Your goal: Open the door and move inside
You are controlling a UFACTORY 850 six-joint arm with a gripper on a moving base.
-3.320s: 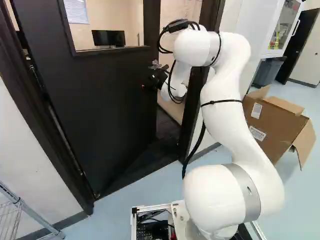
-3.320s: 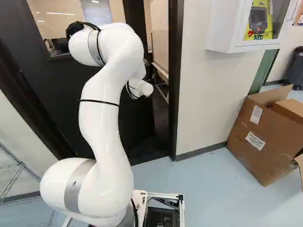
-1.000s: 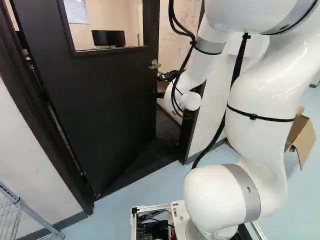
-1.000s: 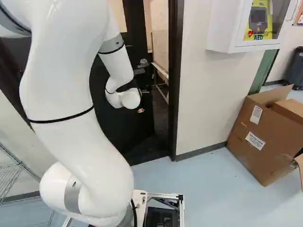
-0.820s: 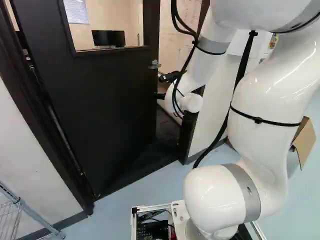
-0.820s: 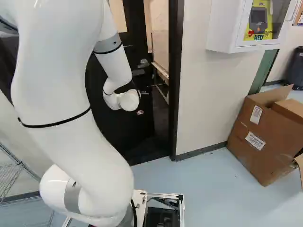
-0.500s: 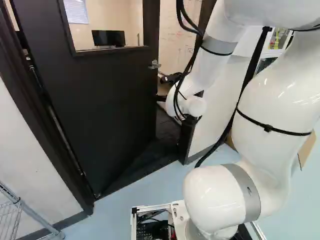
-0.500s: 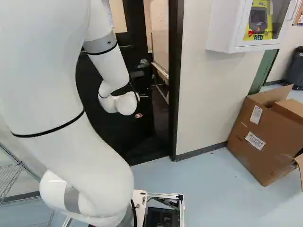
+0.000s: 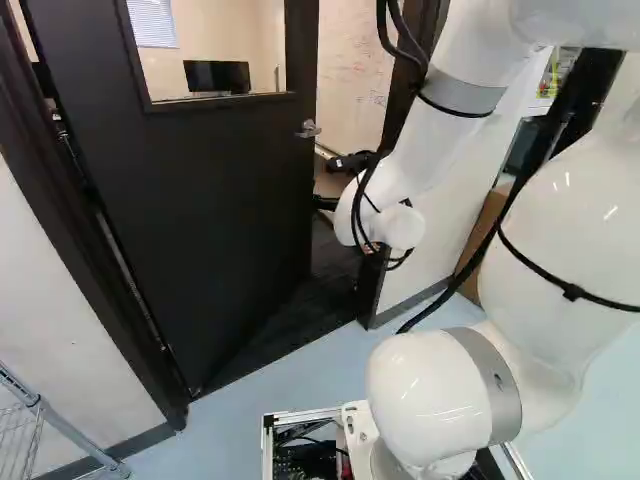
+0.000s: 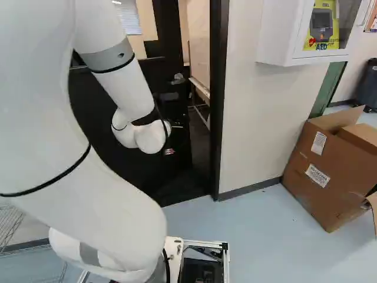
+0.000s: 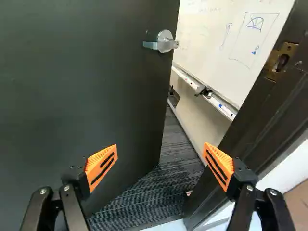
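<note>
White cabinet (image 10: 273, 35) holds a yellow device (image 10: 321, 39); the box (image 10: 324, 177) gapes open. Bent, the arm (image 9: 430, 390) reaches toward the ajar door (image 9: 220, 210), gripper (image 9: 326, 202) spread wide, gripping nothing.

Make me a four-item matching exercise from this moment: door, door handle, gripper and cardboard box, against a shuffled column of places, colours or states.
Things
1. door
2. door handle
3. gripper
4. cardboard box

Descriptions
A. brown, with raised flaps, at the right of the right base view
B. orange-padded, spread apart, holding nothing
C. dark and standing ajar
D. silver, with nothing gripping it

Pairs: 1-C, 2-D, 3-B, 4-A
</note>
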